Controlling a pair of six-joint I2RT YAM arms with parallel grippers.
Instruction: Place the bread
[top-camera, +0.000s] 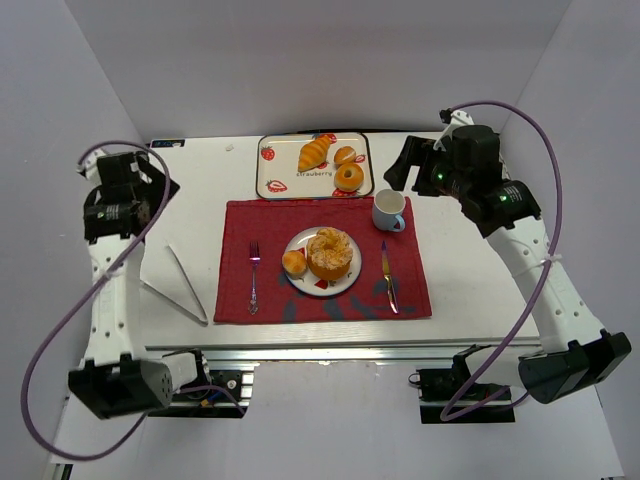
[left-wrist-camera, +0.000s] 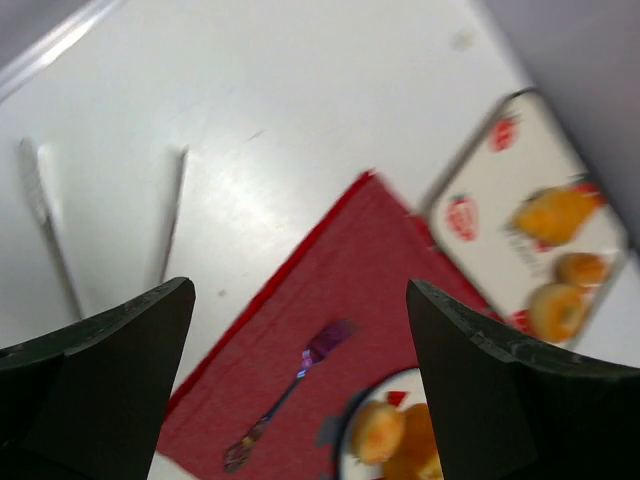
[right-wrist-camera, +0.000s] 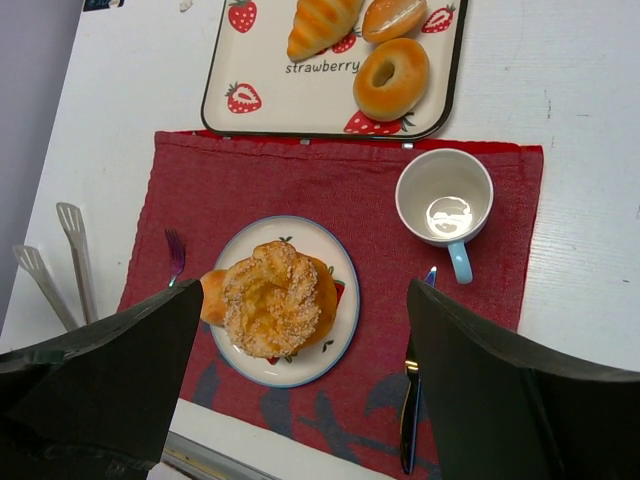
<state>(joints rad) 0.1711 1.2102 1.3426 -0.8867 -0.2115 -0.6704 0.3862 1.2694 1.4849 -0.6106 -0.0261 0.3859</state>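
The bread lies on a white plate (top-camera: 346, 285) in the middle of a red placemat (top-camera: 240, 225). It is a large ring-shaped loaf (top-camera: 331, 254) with a small round bun (top-camera: 294, 263) touching its left side. The right wrist view shows the loaf (right-wrist-camera: 275, 298), the bun (right-wrist-camera: 211, 296) and the plate (right-wrist-camera: 300, 375) from above. The left wrist view shows the bun (left-wrist-camera: 378, 432) blurred at the bottom edge. My left gripper (top-camera: 152, 178) (left-wrist-camera: 300, 390) is open and empty, high over the table's left. My right gripper (top-camera: 405, 165) (right-wrist-camera: 305, 390) is open and empty, high at the back right.
A strawberry tray (top-camera: 268, 170) at the back holds a croissant (top-camera: 314, 154), an oval roll (top-camera: 345, 155) and a glazed donut (top-camera: 348, 177). A light blue mug (top-camera: 389, 210), a fork (top-camera: 253, 275) and a knife (top-camera: 388, 278) lie on the placemat. Metal tongs (top-camera: 185, 285) lie to its left.
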